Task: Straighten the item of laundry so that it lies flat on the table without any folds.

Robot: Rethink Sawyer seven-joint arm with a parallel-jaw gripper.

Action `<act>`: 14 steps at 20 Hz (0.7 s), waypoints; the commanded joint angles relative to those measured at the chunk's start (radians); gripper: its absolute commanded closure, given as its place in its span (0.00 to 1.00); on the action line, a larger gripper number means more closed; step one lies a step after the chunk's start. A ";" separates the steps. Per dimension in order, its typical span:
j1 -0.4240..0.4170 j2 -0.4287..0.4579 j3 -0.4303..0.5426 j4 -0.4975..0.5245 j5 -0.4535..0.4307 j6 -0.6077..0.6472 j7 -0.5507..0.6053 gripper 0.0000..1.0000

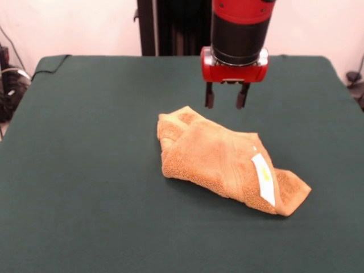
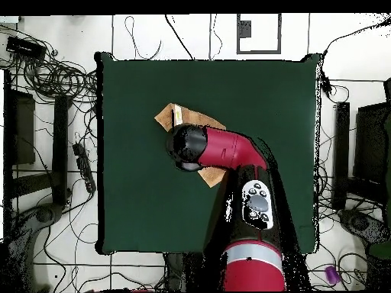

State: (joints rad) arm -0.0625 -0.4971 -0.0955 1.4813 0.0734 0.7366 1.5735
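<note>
Overhead, arm (image 2: 229,149) hides most of towel (image 2: 195,118); only its edges show. White care label (image 1: 264,178) lies on towel's right end, front view; print too small to read. Arm comes straight down, gripper (image 1: 226,95) hanging above towel's far edge, fingers (image 1: 209,95) spread, holding nothing. Towel sits folded & bunched around mid table (image 1: 85,170).

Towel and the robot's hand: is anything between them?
No. In the front view, only bare table shows between the open hand and the towel.
</note>
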 commanded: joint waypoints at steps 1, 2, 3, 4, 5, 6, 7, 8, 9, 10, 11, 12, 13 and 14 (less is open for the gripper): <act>-0.003 0.049 0.096 -0.023 0.039 0.020 0.154 0.00; -0.002 0.059 0.098 -0.033 0.040 0.016 0.155 0.00; -0.001 0.069 0.101 -0.044 0.041 0.013 0.156 0.00; -0.001 0.077 0.103 -0.053 0.042 0.012 0.158 0.00; -0.003 0.086 0.107 -0.061 0.043 0.001 0.155 0.00; -0.006 0.093 0.112 -0.068 0.044 -0.006 0.153 0.00; -0.009 0.100 0.116 -0.074 0.046 -0.013 0.151 0.00; -0.011 0.107 0.120 -0.080 0.048 -0.018 0.152 0.00; -0.013 0.113 0.124 -0.086 0.050 -0.021 0.151 0.00; -0.015 0.119 0.126 -0.093 0.052 -0.024 0.151 0.00; -0.017 0.126 0.129 -0.101 0.054 -0.027 0.151 0.00; -0.019 0.129 0.131 -0.103 0.055 -0.031 0.150 0.00; -0.020 0.131 0.133 -0.106 0.056 -0.035 0.150 0.00; -0.023 0.141 0.138 -0.116 0.057 -0.040 0.147 0.00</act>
State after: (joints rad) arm -0.0835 -0.4678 -0.0953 1.4121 0.0784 0.7368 1.5735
